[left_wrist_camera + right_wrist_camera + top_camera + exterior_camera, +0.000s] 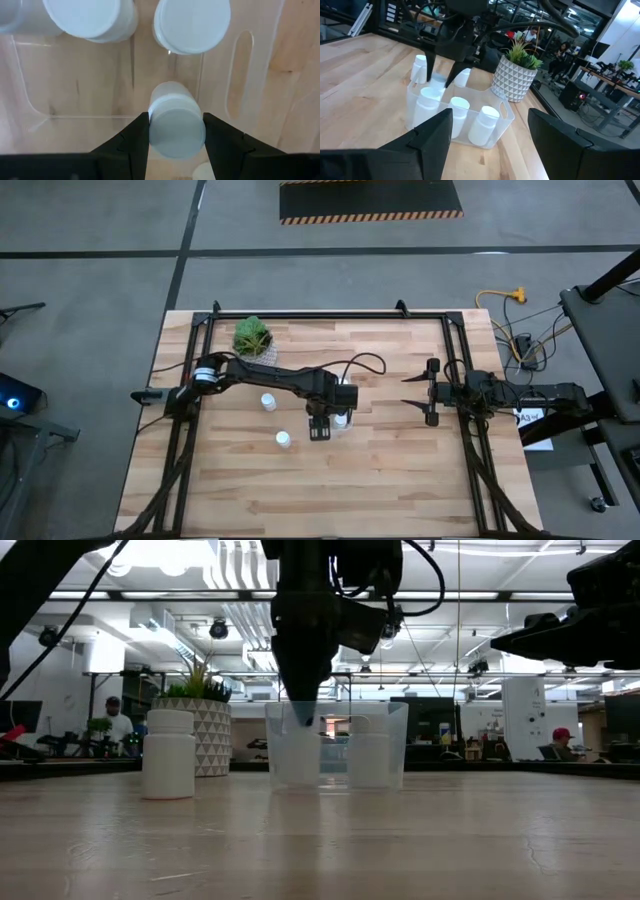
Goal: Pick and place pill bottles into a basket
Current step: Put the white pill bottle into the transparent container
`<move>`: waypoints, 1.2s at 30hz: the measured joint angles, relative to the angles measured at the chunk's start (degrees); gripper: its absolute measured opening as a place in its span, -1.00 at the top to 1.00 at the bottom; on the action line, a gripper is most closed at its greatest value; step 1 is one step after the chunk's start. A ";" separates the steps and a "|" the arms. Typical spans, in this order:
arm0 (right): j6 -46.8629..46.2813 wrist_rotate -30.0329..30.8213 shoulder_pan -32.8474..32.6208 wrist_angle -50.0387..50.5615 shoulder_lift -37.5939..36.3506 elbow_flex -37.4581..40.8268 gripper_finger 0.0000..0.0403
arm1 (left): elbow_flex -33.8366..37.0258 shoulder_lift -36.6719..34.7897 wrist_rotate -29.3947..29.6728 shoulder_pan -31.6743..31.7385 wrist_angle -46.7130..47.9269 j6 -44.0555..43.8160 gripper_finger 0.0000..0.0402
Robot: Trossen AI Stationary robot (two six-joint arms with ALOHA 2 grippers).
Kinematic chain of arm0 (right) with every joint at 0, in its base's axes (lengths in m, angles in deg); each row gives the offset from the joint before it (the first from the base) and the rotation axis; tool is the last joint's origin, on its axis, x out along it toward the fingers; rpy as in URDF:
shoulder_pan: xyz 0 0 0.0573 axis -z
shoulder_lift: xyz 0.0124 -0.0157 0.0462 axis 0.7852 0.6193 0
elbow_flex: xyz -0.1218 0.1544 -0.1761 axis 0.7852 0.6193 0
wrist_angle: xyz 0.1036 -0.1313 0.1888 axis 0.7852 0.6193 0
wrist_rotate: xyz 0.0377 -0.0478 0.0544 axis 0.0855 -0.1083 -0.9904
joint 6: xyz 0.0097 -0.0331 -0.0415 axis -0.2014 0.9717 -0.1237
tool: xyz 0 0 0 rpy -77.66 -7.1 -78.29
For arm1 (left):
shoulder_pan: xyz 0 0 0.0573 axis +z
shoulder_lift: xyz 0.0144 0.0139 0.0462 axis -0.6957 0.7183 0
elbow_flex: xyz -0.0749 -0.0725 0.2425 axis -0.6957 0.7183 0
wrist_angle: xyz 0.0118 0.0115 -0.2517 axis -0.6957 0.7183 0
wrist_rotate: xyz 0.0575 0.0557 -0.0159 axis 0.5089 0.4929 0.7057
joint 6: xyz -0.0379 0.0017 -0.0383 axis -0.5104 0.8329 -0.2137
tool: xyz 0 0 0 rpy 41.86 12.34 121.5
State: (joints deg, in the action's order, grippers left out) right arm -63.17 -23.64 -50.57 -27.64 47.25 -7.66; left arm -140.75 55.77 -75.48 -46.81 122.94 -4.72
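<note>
Above the basket (30,107), a pill bottle (176,125) is clamped by the left hand (176,135); release is judged next; right hand (487,132) is held open beside it.

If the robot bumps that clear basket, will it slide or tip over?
Probably slide. The clear basket looks like thin plastic sitting flat on smooth wood, so likely light. The pill bottles standing inside add some weight and keep it low, so tipping seems unlikely. The left tool holds a pill bottle over it, so a gentle nudge may shift it.
</note>
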 joint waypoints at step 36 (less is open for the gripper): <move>0.00 -0.02 -0.01 0.01 -0.02 0.00 -0.24 | 0.13 -4.59 -0.78 -0.80 0.58 1.02 0.09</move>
State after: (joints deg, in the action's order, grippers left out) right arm -63.17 -23.66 -50.57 -27.64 47.23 -7.66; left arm -140.62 51.18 -76.26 -47.61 123.52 -3.70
